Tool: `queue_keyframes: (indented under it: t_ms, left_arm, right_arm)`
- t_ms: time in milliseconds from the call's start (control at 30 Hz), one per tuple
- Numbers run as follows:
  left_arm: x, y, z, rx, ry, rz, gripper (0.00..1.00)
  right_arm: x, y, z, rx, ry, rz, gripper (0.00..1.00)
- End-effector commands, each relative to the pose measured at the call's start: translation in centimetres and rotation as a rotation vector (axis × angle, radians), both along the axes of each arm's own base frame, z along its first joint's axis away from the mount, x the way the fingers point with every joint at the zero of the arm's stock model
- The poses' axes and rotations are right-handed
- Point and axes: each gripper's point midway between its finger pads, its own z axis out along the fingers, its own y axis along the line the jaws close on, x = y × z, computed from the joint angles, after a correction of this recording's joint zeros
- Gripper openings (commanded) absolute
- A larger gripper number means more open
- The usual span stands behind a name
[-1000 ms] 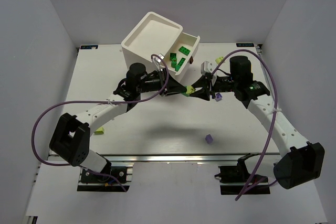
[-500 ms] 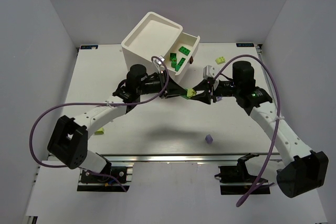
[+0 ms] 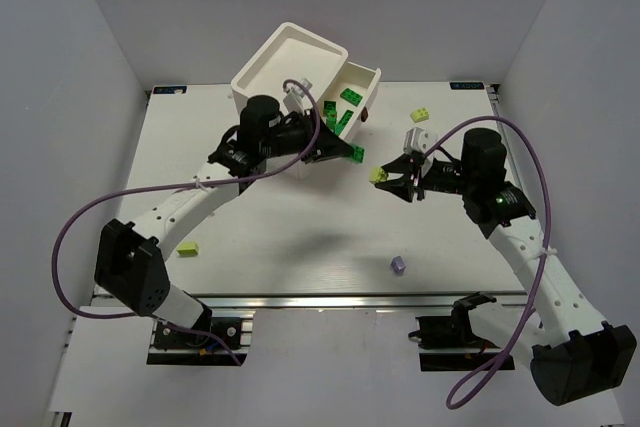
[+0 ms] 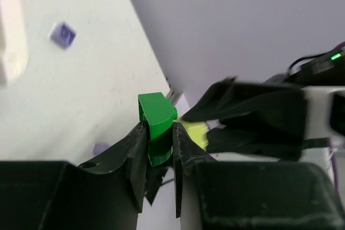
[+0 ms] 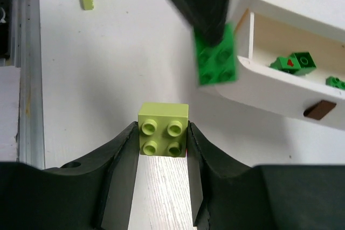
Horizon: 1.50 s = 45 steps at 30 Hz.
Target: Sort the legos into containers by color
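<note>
The left arm rises from its base at the lower left of the top view, folds at the elbow and reaches toward the upper centre. The left gripper [image 3: 349, 151] is clamped on a dark green brick [image 4: 156, 129], pinched by its flat sides between two black fingers. It sits close by the front of the open drawer [image 3: 373, 82].

The right arm climbs from the lower right, bends near the right middle of the frame and points its forearm leftward. The right gripper [image 3: 388, 178] is closed on a pale yellow-green brick [image 5: 163, 131], a glossy square block with four round studs facing the wrist camera. The two grippers are near each other but apart.

The cabinet [image 3: 258, 85] is matte white and boxy with rounded corners and a recessed top. The drawer carries a dark brown diamond-shaped knob [image 5: 319, 110] and holds several loose green bricks [image 3: 345, 107].

The surface [image 3: 300, 217] is white with a faint grain. On it lie:
- a second yellow-green brick [image 3: 421, 115], right of the drawer
- a third yellow-green brick [image 3: 187, 247], at the lower left
- a light purple brick [image 3: 399, 265], at the lower centre
</note>
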Motion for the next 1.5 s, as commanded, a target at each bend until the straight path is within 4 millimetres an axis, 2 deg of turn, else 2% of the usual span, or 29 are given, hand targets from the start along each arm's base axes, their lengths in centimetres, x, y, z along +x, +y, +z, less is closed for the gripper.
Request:
queue_keyframes:
  t_ms: [0, 67, 100, 167, 200, 267, 300, 400, 500, 533, 600, 667, 700, 733, 767, 867, 967, 1033, 1067, 1133, 1167, 1200, 1233, 1267, 1300, 1367, 1400, 1433, 1467]
  left_arm:
    - [1.9, 0.3, 3.9, 0.043, -0.145, 0.032, 0.00]
    - [3.1, 0.0, 4.4, 0.063, -0.163, 0.045, 0.00]
    - [4.0, 0.2, 5.7, 0.080, -0.199, 0.080, 0.00]
    - [6.2, 0.7, 5.1, 0.154, -0.215, 0.168, 0.00]
    - [7.2, 1.0, 6.0, 0.166, -0.239, 0.207, 0.00]
    - [8.8, 1.4, 6.0, 0.207, -0.263, 0.270, 0.00]
    - [10.5, 1.8, 5.5, 0.261, -0.268, 0.325, 0.00]
    - [13.6, 2.0, 4.1, 0.366, -0.269, 0.389, 0.00]
    - [15.6, 2.5, 1.6, 0.467, -0.239, 0.436, 0.01]
    - [16.0, 2.5, 1.9, 0.472, -0.250, 0.445, 0.01]
    - [16.5, 2.5, 0.7, 0.504, -0.233, 0.443, 0.19]
    - [17.1, 3.0, 0.6, 0.531, -0.236, 0.479, 0.44]
    - [17.2, 3.1, 0.5, 0.536, -0.238, 0.482, 0.62]
    - [17.3, 2.9, 0.5, 0.533, -0.237, 0.475, 0.67]
    - [17.3, 2.7, 0.7, 0.525, -0.240, 0.472, 0.74]
    - [16.9, 1.8, 2.4, 0.469, -0.263, 0.437, 0.77]
    - [16.4, 1.2, 5.2, 0.399, -0.295, 0.415, 0.78]
    - [15.8, 1.2, 7.2, 0.361, -0.324, 0.411, 0.78]
    - [15.0, 1.4, 8.8, 0.330, -0.346, 0.407, 0.78]
    - [13.8, 1.7, 10.2, 0.290, -0.365, 0.399, 0.76]
    - [12.4, 2.4, 13.0, 0.241, -0.410, 0.410, 0.75]
    - [11.7, 2.8, 12.2, 0.248, -0.402, 0.405, 0.75]
    - [11.0, 3.4, 12.7, 0.242, -0.419, 0.413, 0.75]
    - [9.2, 4.8, 15.2, 0.204, -0.467, 0.438, 0.78]
    - [8.8, 5.5, 12.8, 0.242, -0.433, 0.450, 0.81]
    - [7.2, 7.1, 12.1, 0.253, -0.429, 0.477, 0.89]
    - [5.3, 8.6, 13.3, 0.234, -0.448, 0.501, 0.92]
    - [4.8, 9.6, 9.8, 0.285, -0.384, 0.523, 0.93]
    - [4.0, 10.1, 8.8, 0.292, -0.361, 0.523, 0.95]
  right_arm:
    - [0.7, -0.9, 0.3, 0.017, -0.025, -0.077, 0.00]
    - [0.6, -1.2, -0.1, 0.017, -0.016, -0.100, 0.00]
    - [0.8, -1.5, -0.2, 0.017, -0.017, -0.117, 0.00]
    - [1.2, -2.0, -0.4, 0.016, -0.019, -0.164, 0.00]
    - [1.3, -2.2, -0.5, 0.014, -0.019, -0.183, 0.00]
    - [1.9, -2.8, -1.0, 0.002, -0.014, -0.233, 0.00]
    - [2.0, -3.0, -1.5, -0.004, 0.001, -0.247, 0.00]
    - [2.6, -3.7, -2.2, -0.023, 0.011, -0.297, 0.00]
    - [2.9, -4.0, -2.6, -0.035, 0.014, -0.321, 0.00]
    - [2.9, -4.1, -2.9, -0.038, 0.020, -0.325, 0.00]
    - [3.1, -4.2, -3.3, -0.046, 0.028, -0.331, 0.00]
    - [3.2, -4.3, -3.9, -0.052, 0.039, -0.337, 0.00]
    - [3.3, -4.3, -4.2, -0.057, 0.048, -0.340, 0.00]
    - [3.4, -4.4, -4.6, -0.064, 0.059, -0.344, 0.00]
    - [3.5, -4.4, -4.8, -0.068, 0.062, -0.344, 0.00]
    - [3.9, -4.5, -6.6, -0.114, 0.127, -0.349, 0.00]
    - [4.3, -4.7, -9.5, -0.196, 0.204, -0.337, 0.00]
    - [4.7, -5.0, -12.3, -0.268, 0.284, -0.332, 0.00]
    - [4.3, -5.1, -14.4, -0.331, 0.349, -0.308, 0.00]
    - [4.0, -5.4, -16.2, -0.387, 0.407, -0.293, 0.00]
    - [3.8, -5.6, -17.6, -0.428, 0.466, -0.286, 0.00]
    - [4.0, -5.9, -18.1, -0.456, 0.474, -0.294, 0.00]
    - [4.0, -6.0, -18.8, -0.478, 0.491, -0.293, 0.00]
    - [4.2, -6.3, -19.8, -0.502, 0.520, -0.302, 0.00]
    - [4.7, -6.5, -20.0, -0.525, 0.515, -0.316, 0.00]
    - [5.1, -6.8, -21.1, -0.564, 0.543, -0.327, 0.09]
    - [5.5, -7.1, -21.3, -0.582, 0.544, -0.341, 0.14]
    - [5.6, -7.3, -21.7, -0.602, 0.551, -0.345, 0.23]
    - [5.7, -7.5, -22.4, -0.620, 0.572, -0.348, 0.27]
